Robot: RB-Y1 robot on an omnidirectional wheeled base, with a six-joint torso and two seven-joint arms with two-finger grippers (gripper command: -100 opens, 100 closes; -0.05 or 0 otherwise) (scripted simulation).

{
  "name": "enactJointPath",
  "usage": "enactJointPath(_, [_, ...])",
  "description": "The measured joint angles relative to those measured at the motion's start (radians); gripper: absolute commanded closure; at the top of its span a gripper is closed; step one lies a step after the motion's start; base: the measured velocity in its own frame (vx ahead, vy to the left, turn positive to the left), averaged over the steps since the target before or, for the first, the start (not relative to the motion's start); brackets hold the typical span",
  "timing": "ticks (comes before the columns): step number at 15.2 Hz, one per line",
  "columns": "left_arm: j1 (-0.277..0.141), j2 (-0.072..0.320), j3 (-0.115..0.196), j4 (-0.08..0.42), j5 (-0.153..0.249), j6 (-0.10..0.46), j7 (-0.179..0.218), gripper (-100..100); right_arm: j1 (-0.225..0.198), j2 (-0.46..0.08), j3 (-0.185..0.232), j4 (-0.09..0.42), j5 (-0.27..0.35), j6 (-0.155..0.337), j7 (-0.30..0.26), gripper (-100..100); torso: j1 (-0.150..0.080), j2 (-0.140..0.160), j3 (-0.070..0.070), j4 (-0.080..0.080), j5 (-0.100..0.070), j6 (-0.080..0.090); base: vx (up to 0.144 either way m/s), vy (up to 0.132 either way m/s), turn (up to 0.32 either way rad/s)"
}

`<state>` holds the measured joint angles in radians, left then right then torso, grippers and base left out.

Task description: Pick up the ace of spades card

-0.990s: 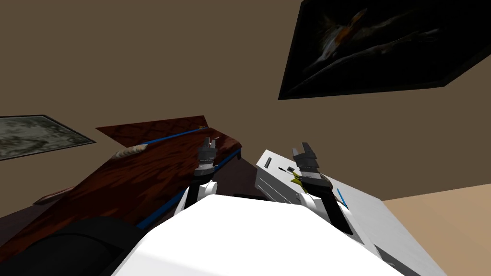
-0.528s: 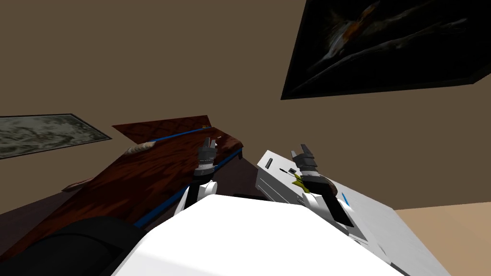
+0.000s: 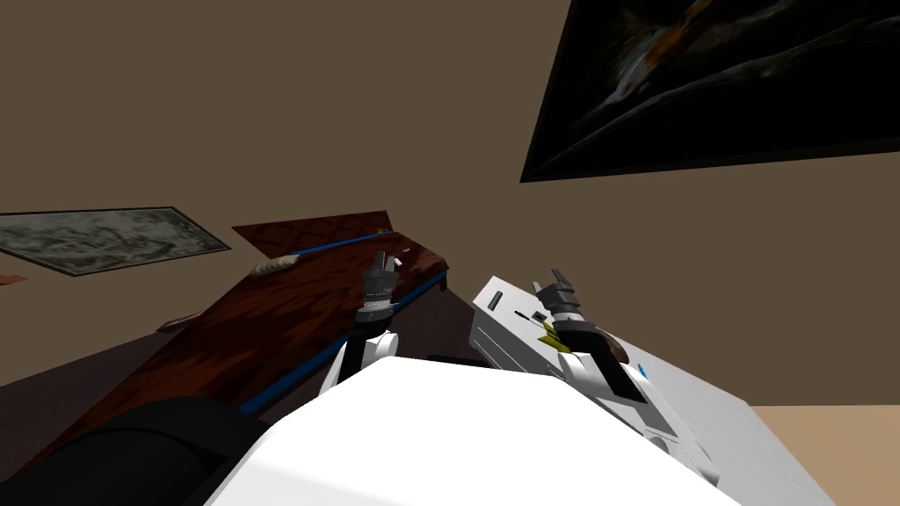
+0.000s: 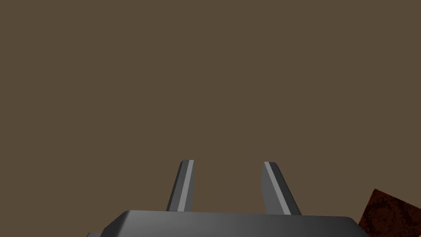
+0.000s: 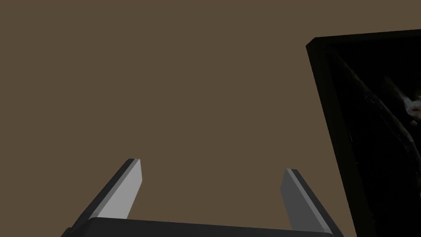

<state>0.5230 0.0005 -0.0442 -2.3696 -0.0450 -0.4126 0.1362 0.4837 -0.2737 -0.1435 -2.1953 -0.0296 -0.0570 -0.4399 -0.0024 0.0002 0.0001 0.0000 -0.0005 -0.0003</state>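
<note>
- The left gripper (image 3: 383, 261) is seen raised above the far end of a dark red wooden tabletop (image 3: 281, 316). Its fingers (image 4: 186, 181) are parted by a modest gap, with nothing held between them.
- The right gripper (image 3: 552, 283) is held over a white cabinet top (image 3: 703, 404), its fingers (image 5: 129, 185) spread wider and likewise empty.
- A small pale fleck (image 3: 398, 261) is noted on the wood just beside the left gripper. It may be the ace of spades card, but no face or suit can be read, so the card's place cannot be told for certain.
- A few small dark items (image 3: 495, 299) are scattered on the white top near the right gripper.
- The first risk is judged to be identification: if the fleck is wrongly taken for the card, the reach would be spent on the wrong thing.
- A flat card lying flush on wood is judged hard for thin blade fingers. It could be pushed along the top or toward the edge rather than lifted.
- Both hands are pointed at the wall, so a descent would be begun without the target before the wrist cameras.
- The furniture and the fleck are supplied by the head view. The finger gaps are made plain by the wrist views, and a corner of the tabletop (image 4: 386, 212) is caught beside the left hand.
</note>
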Motion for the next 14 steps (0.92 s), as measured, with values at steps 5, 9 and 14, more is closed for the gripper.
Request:
enactJointPath(5, [0.000, 0.000, 0.000, 0.000, 0.000, 0.000, 0.000, 0, -0.014, -0.033, -0.020, 0.037, -0.029, 0.073, -0.093, -100, 0.000, 0.000, 0.000, 0.000, 0.000, 0.000, -0.007, -0.030, 0.102])
enactJointPath(9, [0.000, 0.000, 0.000, 0.000, 0.000, 0.000, 0.000, 0, -0.028, -0.055, -0.035, 0.072, -0.053, 0.140, -0.173, -100, 0.000, 0.000, 0.000, 0.000, 0.000, 0.000, -0.012, -0.025, 0.089])
enactJointPath(14, [0.000, 0.000, 0.000, 0.000, 0.000, 0.000, 0.000, 0, -0.039, -0.082, -0.055, 0.109, -0.085, 0.220, -0.279, -100, 0.000, 0.000, 0.000, 0.000, 0.000, 0.000, -0.013, -0.028, 0.111])
